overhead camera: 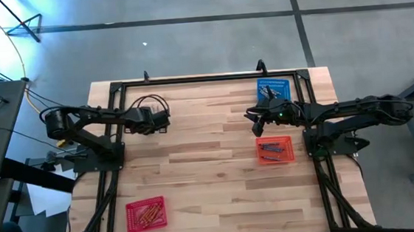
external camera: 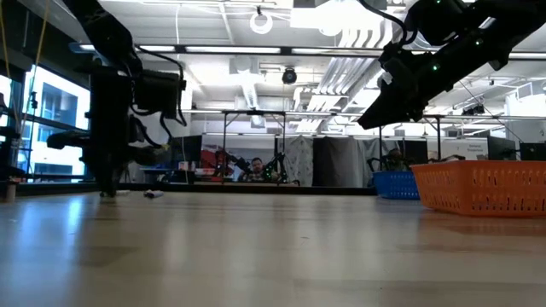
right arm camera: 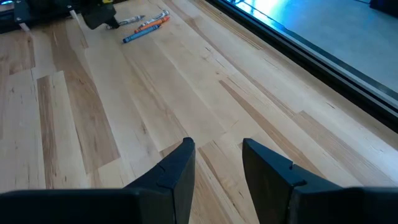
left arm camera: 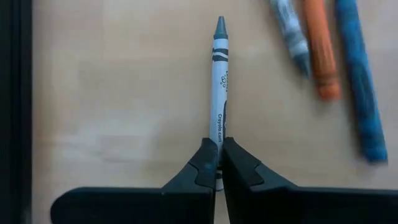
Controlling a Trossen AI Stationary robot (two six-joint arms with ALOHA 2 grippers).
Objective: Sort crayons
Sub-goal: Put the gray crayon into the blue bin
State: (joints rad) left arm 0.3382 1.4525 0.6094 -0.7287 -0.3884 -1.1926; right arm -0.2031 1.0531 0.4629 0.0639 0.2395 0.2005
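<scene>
The left gripper (left arm camera: 219,163) was shut tight on one grey crayon (left arm camera: 219,93). Three more crayons (left arm camera: 323,53) lay just beside that grey crayon. The right gripper (right arm camera: 217,163) was open and held nothing.

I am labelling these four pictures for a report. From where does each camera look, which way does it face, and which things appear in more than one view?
High view: above, facing straight down on the table; both arms show.
Low view: at tabletop height, facing level across into the room; both arms come from above.
Left wrist view: on the left arm, facing down at the tabletop; left gripper shut on a grey crayon.
Right wrist view: on the right arm, facing across the table; right gripper open.
Shared: the loose crayons in both wrist views; the orange basket in high and low views.
</scene>
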